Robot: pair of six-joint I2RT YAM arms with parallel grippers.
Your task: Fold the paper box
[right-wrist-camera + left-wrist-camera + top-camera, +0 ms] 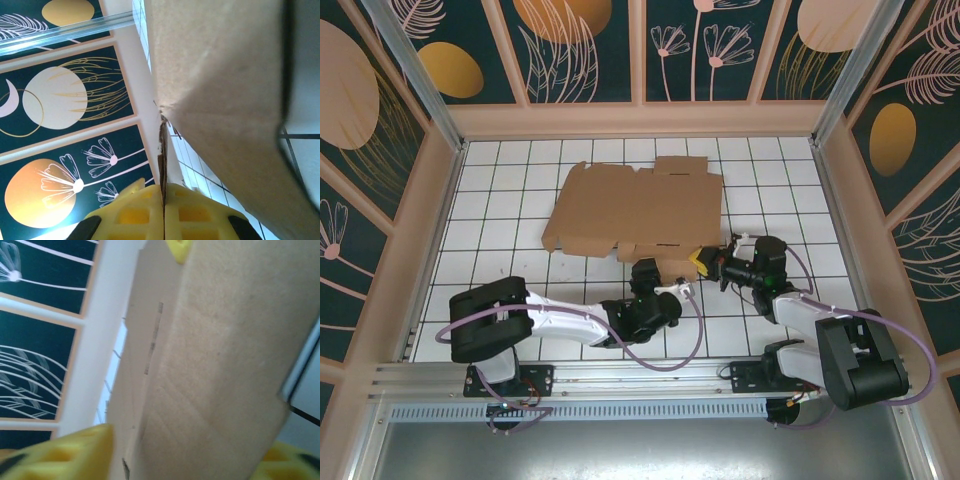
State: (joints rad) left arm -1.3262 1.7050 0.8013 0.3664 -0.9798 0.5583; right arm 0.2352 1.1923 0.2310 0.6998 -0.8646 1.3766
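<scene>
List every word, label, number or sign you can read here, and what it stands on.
No readable text.
The paper box is plain brown, unprinted.
Short dark marks on it in the left wrist view are too blurred to read.
The wall panels carry flower and leaf patterns, no lettering.

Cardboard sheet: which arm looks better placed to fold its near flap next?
Right, probably. The right pincer is shut on the near edge of the paper box, ready to lift that flap; the left pincer is open, gripping nothing.
</scene>
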